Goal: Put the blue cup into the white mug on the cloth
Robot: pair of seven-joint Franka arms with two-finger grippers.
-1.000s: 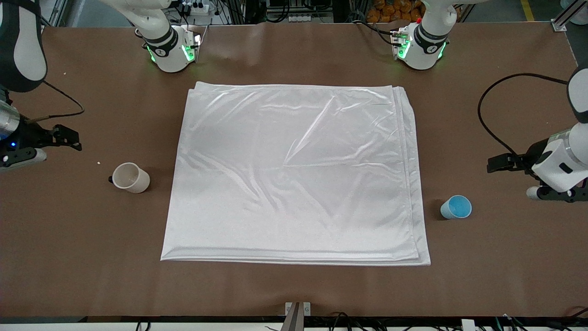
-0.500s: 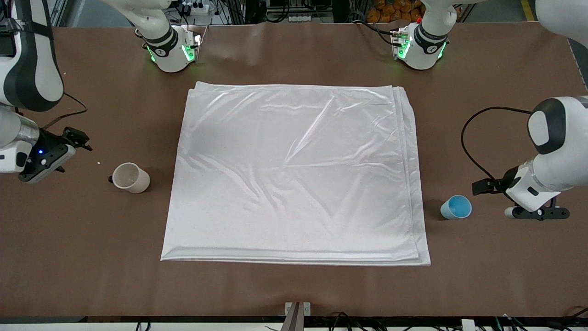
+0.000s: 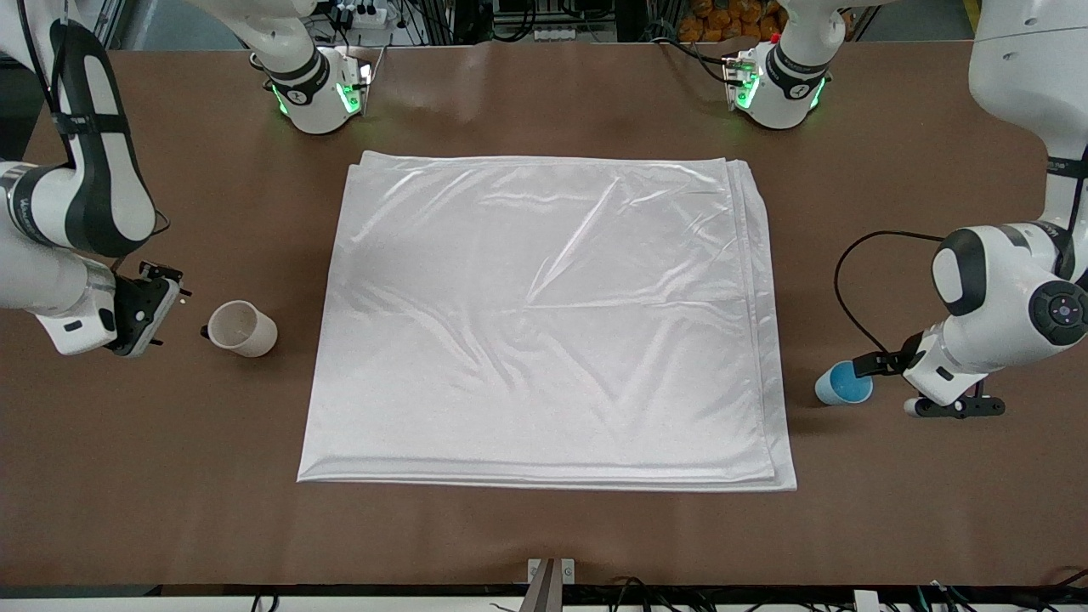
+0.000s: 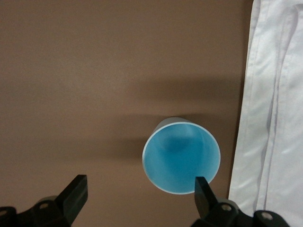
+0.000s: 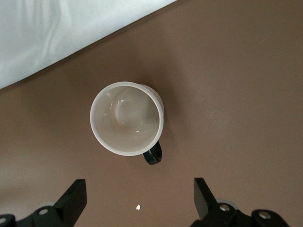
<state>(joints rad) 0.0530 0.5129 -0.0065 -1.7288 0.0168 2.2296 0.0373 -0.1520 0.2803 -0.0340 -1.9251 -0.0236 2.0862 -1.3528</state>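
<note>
Fingers of the left gripper (image 4: 137,196) stand wide apart, as we see in its wrist view, holding nothing; one fingertip shows against the rim of the blue cup (image 4: 182,157), which stands upright on the brown table (image 3: 892,510) just beside the edge of the cloth (image 3: 544,323), at the left arm's end. We find the right gripper (image 5: 137,198) just as wide and empty, hanging over bare table close to the white mug (image 5: 127,118). The mug stands upright on the table near the cloth's edge at the right arm's end, its black handle turned toward the gripper. Nothing rests on the cloth.
</note>
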